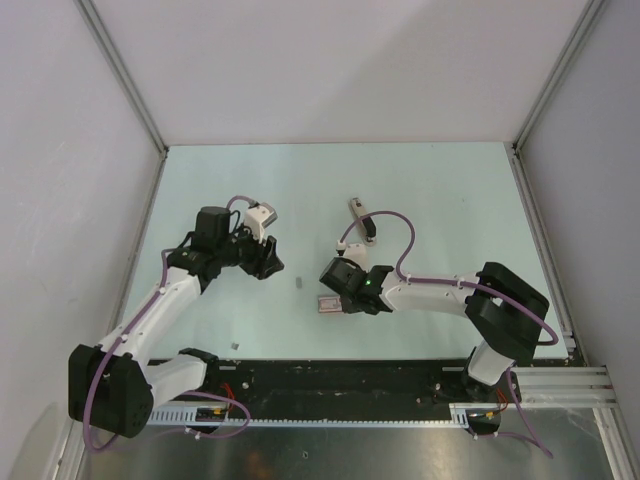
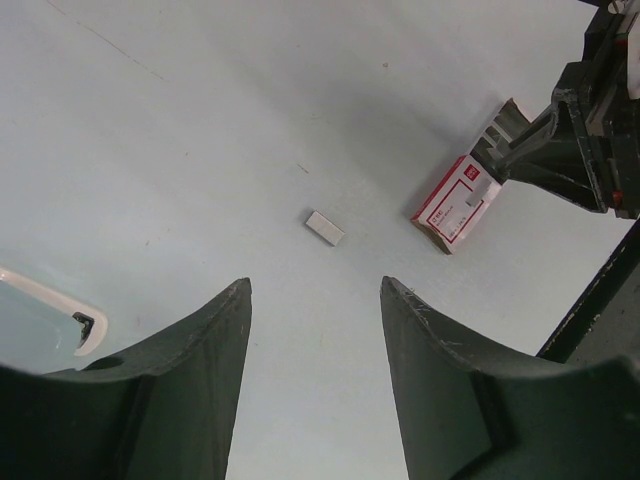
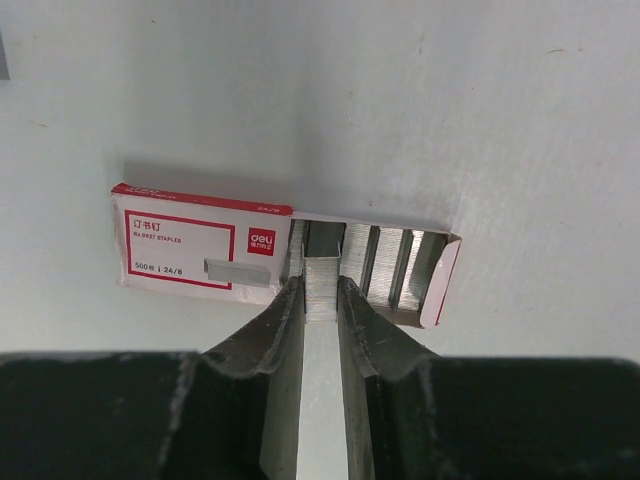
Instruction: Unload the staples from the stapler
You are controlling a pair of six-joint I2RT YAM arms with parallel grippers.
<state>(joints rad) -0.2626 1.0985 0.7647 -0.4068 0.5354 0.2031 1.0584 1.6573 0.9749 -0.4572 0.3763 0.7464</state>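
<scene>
Silvery staple strip is pinched between the closed-in fingers of the right gripper, at the open tray of the red-and-white box. Left gripper hangs spread and empty above the table. A loose staple strip lies between it and the box. The stapler lies beyond the right gripper, apart from the box.

Box lid, tabletop's near-edge side: Chinese heading "订书钉" inside a red frame.
Brand: "deli", white on the lid's red corner patch.
Count and size: "500 | 24/6".
Small line: apparently ends "STAPLES"; the number before it is blurred.
</scene>
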